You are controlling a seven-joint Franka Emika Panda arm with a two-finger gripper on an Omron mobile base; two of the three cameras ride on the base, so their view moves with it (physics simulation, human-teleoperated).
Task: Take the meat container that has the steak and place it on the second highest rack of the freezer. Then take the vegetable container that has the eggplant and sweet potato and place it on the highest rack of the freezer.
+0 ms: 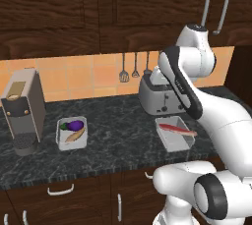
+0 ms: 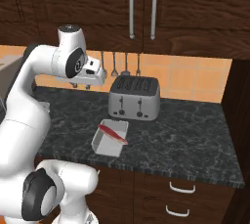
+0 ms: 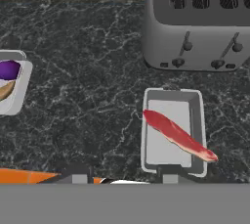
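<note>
From the left base view, I see the white arm folded high over the dark marble desk, its wrist blocking part of the toaster. The meat container sits on the desk in front of the toaster, the steak lying slantwise across it. Well apart to the left, near the coffee machine, the vegetable container holds the eggplant with the sweet potato just beside it.

From the right base view, the tool hangs above the desk, left of the toaster and well clear of the meat container. I cannot tell from here how far its fingers stand apart. The steak lies diagonally across the tray.

In the hand view, I look down on the meat container directly in front of the toaster, the steak reaching past its lower right rim. The vegetable container is cut off at the left edge, the eggplant partly visible.
</note>
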